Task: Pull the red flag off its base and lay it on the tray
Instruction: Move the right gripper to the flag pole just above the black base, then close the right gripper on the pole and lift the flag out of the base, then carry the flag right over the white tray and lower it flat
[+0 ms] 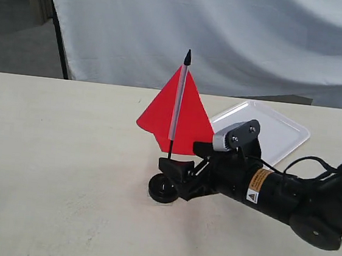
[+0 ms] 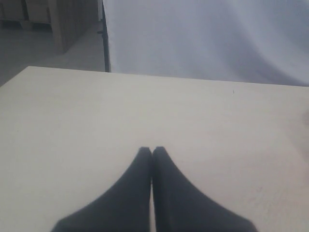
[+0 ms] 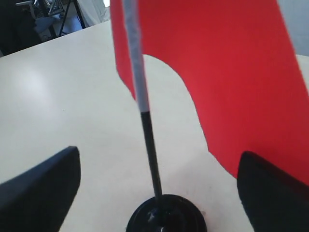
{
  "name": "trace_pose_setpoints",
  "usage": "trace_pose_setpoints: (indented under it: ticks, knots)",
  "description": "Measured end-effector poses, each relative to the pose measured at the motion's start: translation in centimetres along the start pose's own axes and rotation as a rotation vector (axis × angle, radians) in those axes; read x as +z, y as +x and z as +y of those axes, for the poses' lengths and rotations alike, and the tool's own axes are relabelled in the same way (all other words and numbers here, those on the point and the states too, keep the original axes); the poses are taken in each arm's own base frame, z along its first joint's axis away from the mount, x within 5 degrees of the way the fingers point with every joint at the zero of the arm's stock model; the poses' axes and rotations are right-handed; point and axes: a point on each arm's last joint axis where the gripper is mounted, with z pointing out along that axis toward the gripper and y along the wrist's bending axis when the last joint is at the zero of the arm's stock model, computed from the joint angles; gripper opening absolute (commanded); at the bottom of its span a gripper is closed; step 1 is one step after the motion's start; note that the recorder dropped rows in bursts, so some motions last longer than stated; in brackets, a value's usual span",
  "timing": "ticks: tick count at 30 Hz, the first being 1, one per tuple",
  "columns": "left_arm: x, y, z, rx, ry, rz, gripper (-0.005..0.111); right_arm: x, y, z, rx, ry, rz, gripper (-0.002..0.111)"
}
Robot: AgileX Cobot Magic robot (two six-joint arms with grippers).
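Note:
The red flag [image 1: 178,113] stands upright on its thin black pole [image 1: 171,147] in the round black base [image 1: 163,189] at mid-table. My right gripper [image 1: 177,171] is open, its jaws either side of the bare pole just above the base, touching nothing. In the right wrist view the pole [image 3: 150,154] rises from the base [image 3: 166,216] between the two fingers [image 3: 43,186], with the red cloth [image 3: 222,72] above. The white tray [image 1: 274,131] lies behind my right arm. My left gripper [image 2: 152,151] is shut on nothing over bare table and is out of the exterior view.
A white cloth backdrop [image 1: 229,36] hangs behind the table's far edge [image 1: 102,83]. The pale tabletop [image 1: 50,170] stretches left and in front of the base. A black cable [image 1: 314,164] loops over my right arm.

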Motion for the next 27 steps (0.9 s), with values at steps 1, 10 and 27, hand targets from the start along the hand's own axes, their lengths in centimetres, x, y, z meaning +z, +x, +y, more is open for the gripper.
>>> trace_pose_setpoints:
  ticks: [1, 10, 27]
  knots:
    - [0.0, 0.0, 0.0, 0.0, 0.0, 0.0, 0.0, 0.5, 0.0, -0.2, 0.004, -0.003, 0.0, 0.082]
    - [0.0, 0.0, 0.0, 0.0, 0.0, 0.0, 0.0, 4.1, -0.9, 0.9, -0.044, -0.073, -0.03, 0.002]
    - [0.0, 0.0, 0.0, 0.0, 0.0, 0.0, 0.0, -1.5, -11.5, 1.0, -0.092, 0.094, -0.139, -0.001]
